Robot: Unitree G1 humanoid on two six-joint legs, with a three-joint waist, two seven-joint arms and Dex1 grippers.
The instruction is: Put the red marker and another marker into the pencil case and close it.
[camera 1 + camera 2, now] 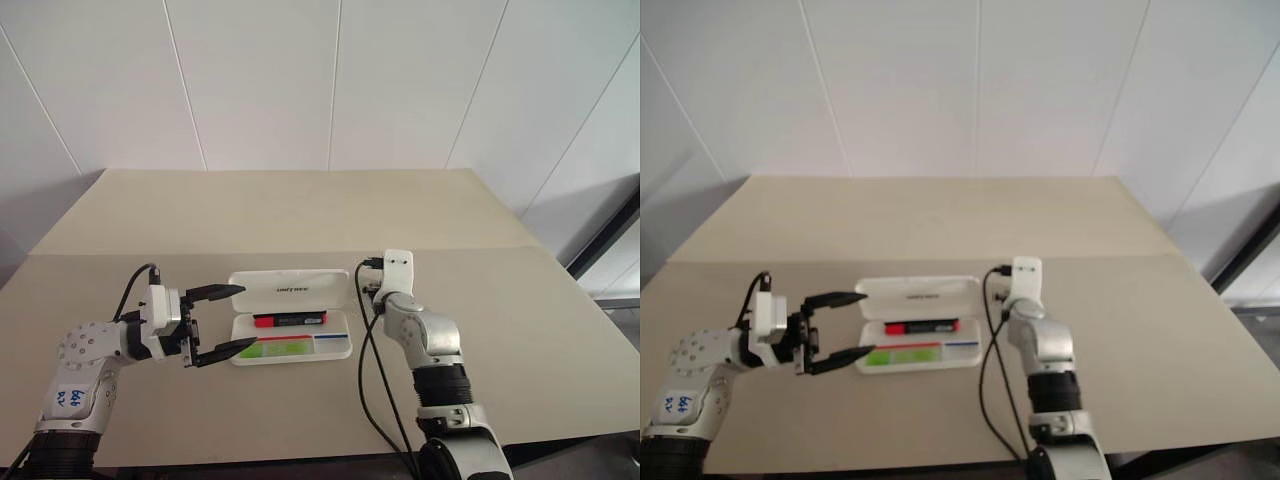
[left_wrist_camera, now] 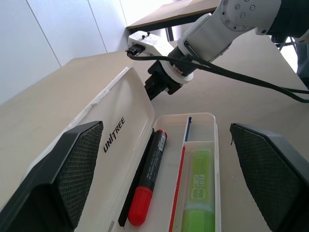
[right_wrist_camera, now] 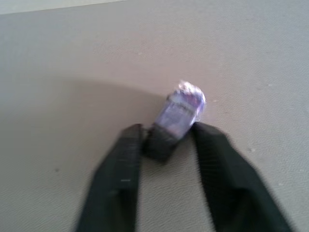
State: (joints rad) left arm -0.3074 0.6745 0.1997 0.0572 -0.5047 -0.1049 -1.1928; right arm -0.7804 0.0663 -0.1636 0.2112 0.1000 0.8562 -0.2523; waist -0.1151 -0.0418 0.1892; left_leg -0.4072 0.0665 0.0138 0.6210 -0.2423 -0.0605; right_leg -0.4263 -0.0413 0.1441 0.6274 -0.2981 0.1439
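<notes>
Two markers lying in the pencil case (image 1: pixel 292 347) already, lid thrown open and standing at a slant, toward the wall. Red marker (image 2: pixel 149 176) resting in the tray along the hinge side, red cap toward the robot's left. Another marker (image 2: pixel 198 193), the stubby green one, lying in the compartment on the near side, beside the red and blue stripes. Left pincer (image 1: pixel 216 322) hovering level at the case's left end, spread wide, gripping nothing. Right pincer (image 3: pixel 166 137) down beyond the case's right end, squeezed in on a small dark piece (image 3: pixel 175 121) with a shiny, purplish tip, just over the worktop. Too blurred to name that piece any closer. Black cable (image 1: pixel 372 380) trailing along the right arm.
</notes>
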